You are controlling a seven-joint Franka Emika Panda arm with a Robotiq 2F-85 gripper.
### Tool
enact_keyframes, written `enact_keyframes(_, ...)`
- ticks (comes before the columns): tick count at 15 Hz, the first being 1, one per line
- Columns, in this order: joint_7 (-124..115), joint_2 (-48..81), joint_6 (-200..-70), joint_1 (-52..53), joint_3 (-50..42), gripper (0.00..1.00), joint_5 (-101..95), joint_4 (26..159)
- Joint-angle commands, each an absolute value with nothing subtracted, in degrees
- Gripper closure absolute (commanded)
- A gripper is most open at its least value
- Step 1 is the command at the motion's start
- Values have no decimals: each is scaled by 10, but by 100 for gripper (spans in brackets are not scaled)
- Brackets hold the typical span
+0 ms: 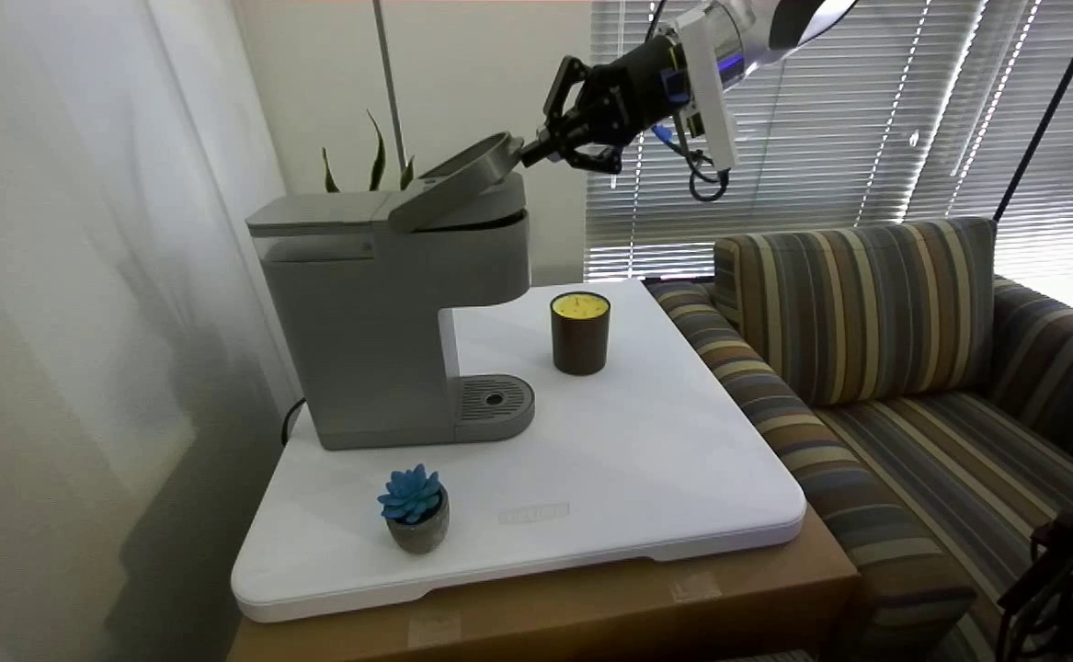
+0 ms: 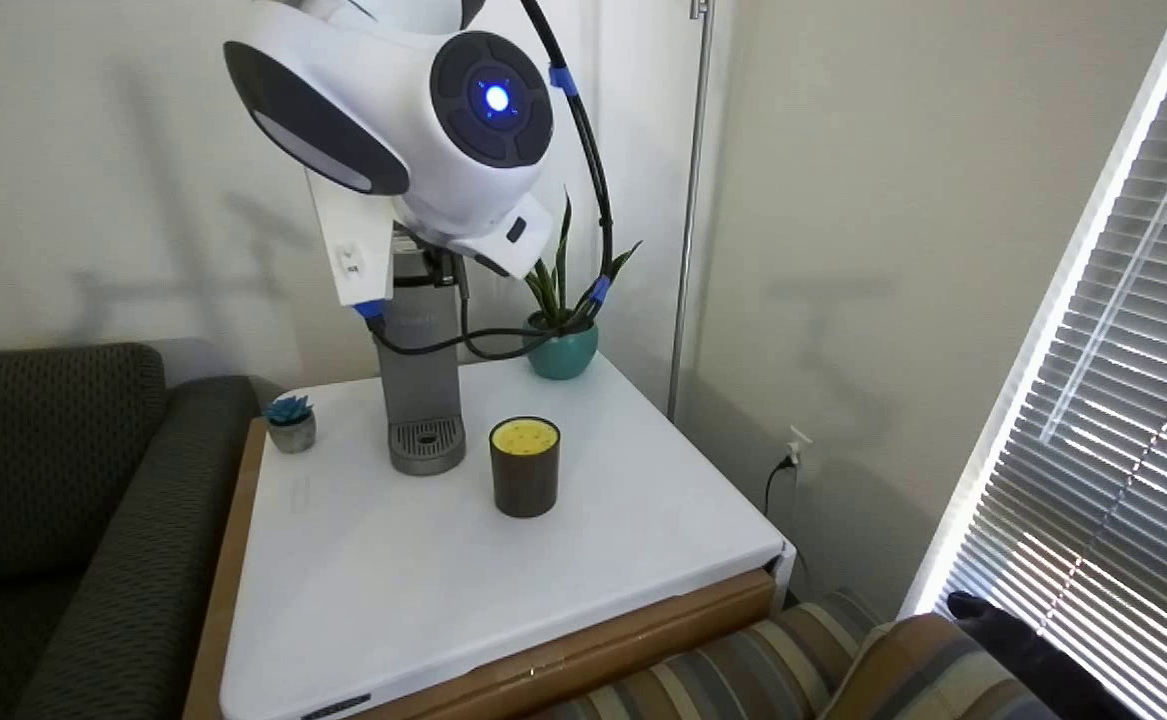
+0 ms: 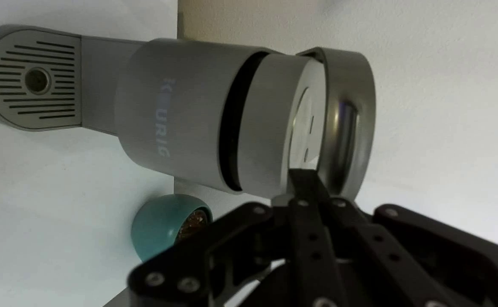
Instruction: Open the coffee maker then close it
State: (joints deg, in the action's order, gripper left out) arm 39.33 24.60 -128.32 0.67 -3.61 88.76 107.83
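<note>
The coffee maker (image 1: pixel 380 340) stands upright on the table (image 1: pixel 646 469), near a pot (image 1: pixel 419 535) with a blue plant (image 1: pixel 410 495). Its round base (image 1: pixel 476 405) points out, near the cup (image 1: pixel 581 338).

The hand (image 1: pixel 528 154) is up high, right at the front edge of the lid (image 1: pixel 459 190). Its fingers (image 3: pixel 303 185) look pressed together, with nothing pinched in them. In the wrist view the tips poke in between the lid's shiny ring (image 3: pixel 359 85) and the flat top (image 3: pixel 307 123) under it. They seem to touch the ring, but I can't be sure.

The lid slopes. Its low end is toward the back of the coffee maker, and its high end is up by the hand. So most of the coffee maker lies below the hand and away from it. The hinge must be at the low end, I think, well apart from the fingers. A dark gap (image 3: pixel 231 121) shows under the front of the lid, so I'd say the lid is only part way up.

I think the next push should go up and back, in a curve around the hinge. If the hand goes just straight up, the fingers could slip off the edge. Closing the lid would come after that.
</note>
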Motion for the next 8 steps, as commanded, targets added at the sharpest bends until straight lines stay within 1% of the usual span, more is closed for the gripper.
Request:
enact_keyframes(1,393,253,-1261,-11,-26,100,896,1056)
enact_keyframes(8,391,254,-1257,-16,-28,100,892,1045)
